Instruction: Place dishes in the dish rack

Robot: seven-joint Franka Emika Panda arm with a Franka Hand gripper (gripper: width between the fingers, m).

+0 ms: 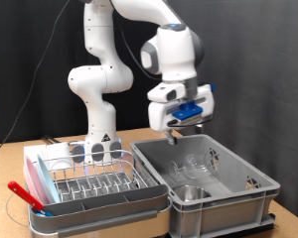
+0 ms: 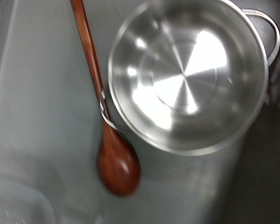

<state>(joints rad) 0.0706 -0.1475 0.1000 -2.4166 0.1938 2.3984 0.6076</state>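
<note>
Grey crate (image 1: 250,184) floor: steel bowl (image 2: 189,73) below fingers (image 1: 173,135); fingers spread wide.

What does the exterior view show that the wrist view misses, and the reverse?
Exterior only: the gripper hanging above the deep grey plastic crate, and the silvery wire-grid dish rack with a red-handled tool at the exterior view's left. Wrist only: a reddish-brown wooden spoon lying against the pot's rim. Both: the shiny round steel pot in the crate; no fingers show in the wrist view.

The arm's gripper (image 1: 173,131) hangs pointing down, its jaws fully open.
</note>
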